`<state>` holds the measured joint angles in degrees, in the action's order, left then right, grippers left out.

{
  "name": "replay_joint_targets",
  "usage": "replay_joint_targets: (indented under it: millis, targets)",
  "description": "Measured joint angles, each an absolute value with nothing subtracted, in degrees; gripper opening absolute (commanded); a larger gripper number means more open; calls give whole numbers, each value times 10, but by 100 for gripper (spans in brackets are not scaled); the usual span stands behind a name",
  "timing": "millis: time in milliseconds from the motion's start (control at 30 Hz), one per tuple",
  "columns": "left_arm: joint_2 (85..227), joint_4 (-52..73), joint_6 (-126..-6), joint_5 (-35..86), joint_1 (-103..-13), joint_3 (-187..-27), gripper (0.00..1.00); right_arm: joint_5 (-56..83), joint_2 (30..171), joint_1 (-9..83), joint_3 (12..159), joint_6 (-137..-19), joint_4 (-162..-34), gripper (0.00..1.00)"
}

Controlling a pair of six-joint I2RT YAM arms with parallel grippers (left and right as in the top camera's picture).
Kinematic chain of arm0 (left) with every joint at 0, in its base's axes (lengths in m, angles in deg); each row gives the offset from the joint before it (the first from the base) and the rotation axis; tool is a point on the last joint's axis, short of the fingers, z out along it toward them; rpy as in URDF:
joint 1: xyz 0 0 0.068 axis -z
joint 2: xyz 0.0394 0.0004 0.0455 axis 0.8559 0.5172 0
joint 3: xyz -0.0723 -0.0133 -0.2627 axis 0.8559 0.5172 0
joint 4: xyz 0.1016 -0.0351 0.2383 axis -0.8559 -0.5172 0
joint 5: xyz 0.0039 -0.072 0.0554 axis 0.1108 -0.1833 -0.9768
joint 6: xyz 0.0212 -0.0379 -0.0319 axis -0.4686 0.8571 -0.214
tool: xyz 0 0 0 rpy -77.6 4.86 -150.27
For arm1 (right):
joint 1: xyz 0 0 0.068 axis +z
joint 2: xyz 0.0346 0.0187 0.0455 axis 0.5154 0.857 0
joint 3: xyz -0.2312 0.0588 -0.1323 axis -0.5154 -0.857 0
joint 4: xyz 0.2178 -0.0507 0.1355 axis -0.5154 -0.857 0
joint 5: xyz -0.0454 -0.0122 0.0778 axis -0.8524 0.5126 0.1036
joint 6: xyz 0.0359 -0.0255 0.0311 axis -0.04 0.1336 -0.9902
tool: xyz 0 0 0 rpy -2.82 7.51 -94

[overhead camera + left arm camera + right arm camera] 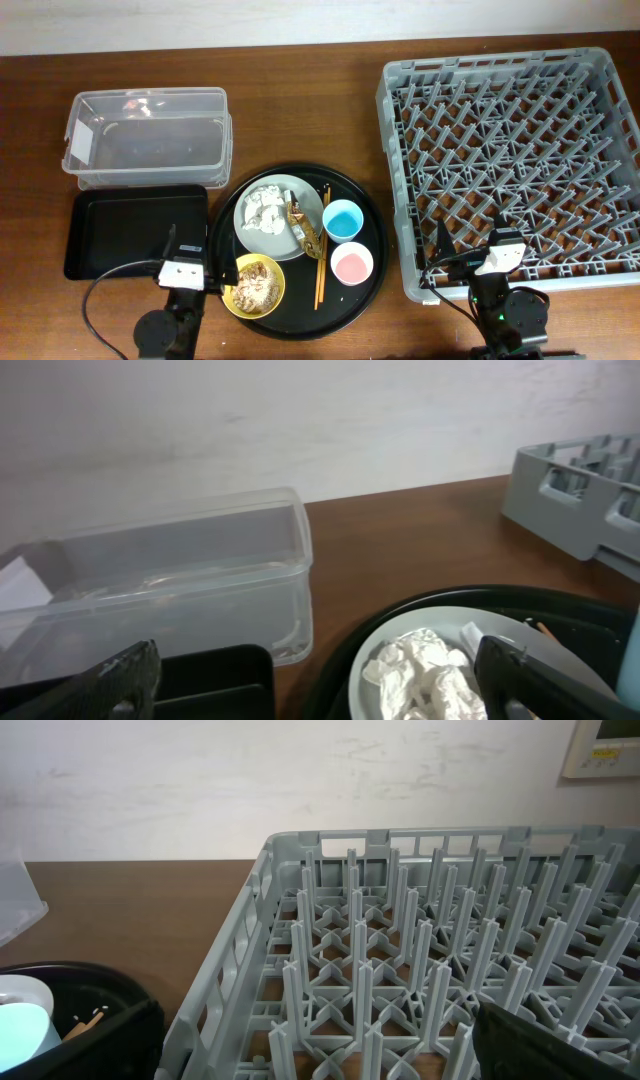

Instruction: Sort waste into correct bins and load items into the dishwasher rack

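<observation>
A grey-green plate on the round black tray holds crumpled white tissue and a gold-brown wrapper. Brown chopsticks lie beside it. A blue cup and a pink cup stand to the right. A yellow bowl holds beige food scraps. The clear tub and black rectangular tray sit at left. The grey rack is at right. My left gripper is open, low before the plate. My right gripper is open over the rack's near-left corner.
Both arms' wrists reach in over the table's front edge, with a black cable looping by the left one. A pale wall runs behind the table. A white label lies inside the clear tub's left end.
</observation>
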<state>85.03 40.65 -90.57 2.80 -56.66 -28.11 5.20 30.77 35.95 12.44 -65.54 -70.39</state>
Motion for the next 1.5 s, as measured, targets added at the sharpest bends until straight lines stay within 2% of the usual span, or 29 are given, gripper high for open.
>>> replay_joint_targets:
  millis: [333, 500, 600, 767, 900, 1033, 1133, 1267, 1333, 1367, 1500]
  targets:
    - [850, 403, -907, 3, -567, -281, 99, 52, 308, 360, 124, -656, -704, 99]
    - [850, 441, -892, 8, -567, -280, 99, 55, 308, 360, 124, -655, -704, 99]
    - [850, 400, -853, 10, -567, -282, 99, 57, 315, 360, 126, -657, -711, 99]
    - [864, 287, -827, 15, -567, -342, 99, 59, 421, 360, 183, -658, -791, 99]
    - [954, 220, -825, 17, -567, -428, 99, 63, 575, 360, 330, -660, -876, 99]
    - [1112, 136, -825, 32, -566, -555, 99, 63, 696, 360, 485, -662, -1027, 99]
    - [1263, 19, -824, 57, -566, -697, 99, 63, 762, 360, 580, -664, -1141, 99]
    - [1406, -116, -822, 85, -566, -829, 99, 64, 796, 360, 625, -664, -1196, 99]
    - [1445, -123, -822, 97, -566, -859, 97, 65, 796, 360, 627, -665, -1199, 99]
    - [1459, -112, -822, 112, -566, -860, 90, 65, 796, 360, 627, -664, -1200, 98]
    - [1506, -9, -812, 201, -556, -863, 90, 65, 797, 360, 629, -666, -1201, 99]
